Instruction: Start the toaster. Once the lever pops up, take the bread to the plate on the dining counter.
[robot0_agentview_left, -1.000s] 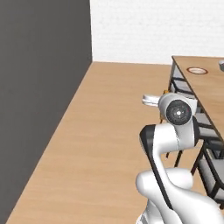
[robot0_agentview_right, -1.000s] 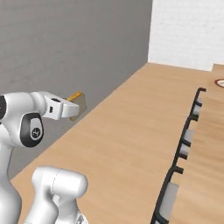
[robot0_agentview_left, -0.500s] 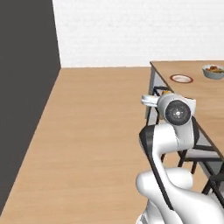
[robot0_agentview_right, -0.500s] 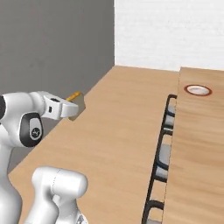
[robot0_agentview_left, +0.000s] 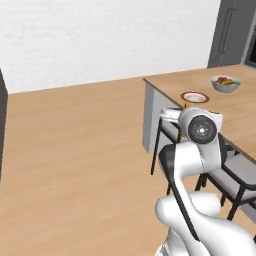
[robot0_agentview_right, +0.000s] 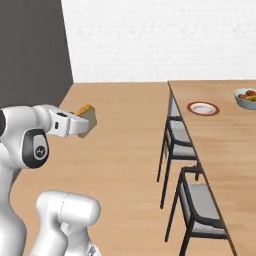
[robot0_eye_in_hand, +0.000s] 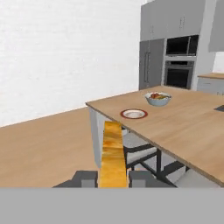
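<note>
Hand view: claw (robot0_eye_in_hand: 113, 178) clamped on the golden-tan square slice of bread (robot0_eye_in_hand: 112, 153), edge-on, bottom centre of frame. Round red-rimmed plate (robot0_eye_in_hand: 134, 114) sits mid-frame on the long light wooden counter (robot0_eye_in_hand: 188, 127), near its corner; blue-grey fruit bowl (robot0_eye_in_hand: 158, 99) just beyond. Right base view: bread (robot0_agentview_right: 86, 119) at left, dark stools (robot0_agentview_right: 196, 199) along the counter's edge.
</note>
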